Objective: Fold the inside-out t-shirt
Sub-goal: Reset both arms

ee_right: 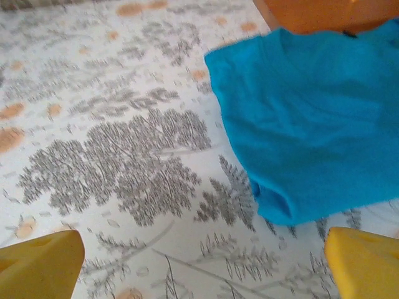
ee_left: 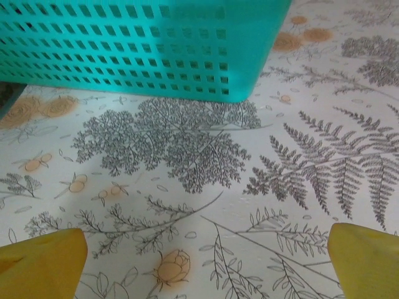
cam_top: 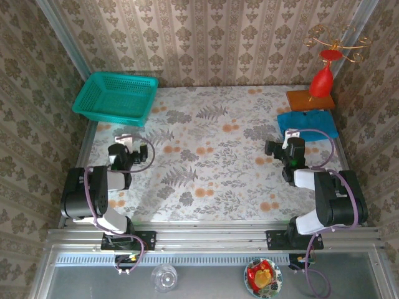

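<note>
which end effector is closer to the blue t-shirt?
Right. The right end effector sits just short of the t-shirt; the left end effector is across the table, by the teal basket.

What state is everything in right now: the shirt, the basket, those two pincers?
t-shirt: lying folded at the far right, untouched.
basket: upright at the far left, looks empty.
left pincer: open, holding nothing.
right pincer: open, holding nothing, just short of the t-shirt.
</note>
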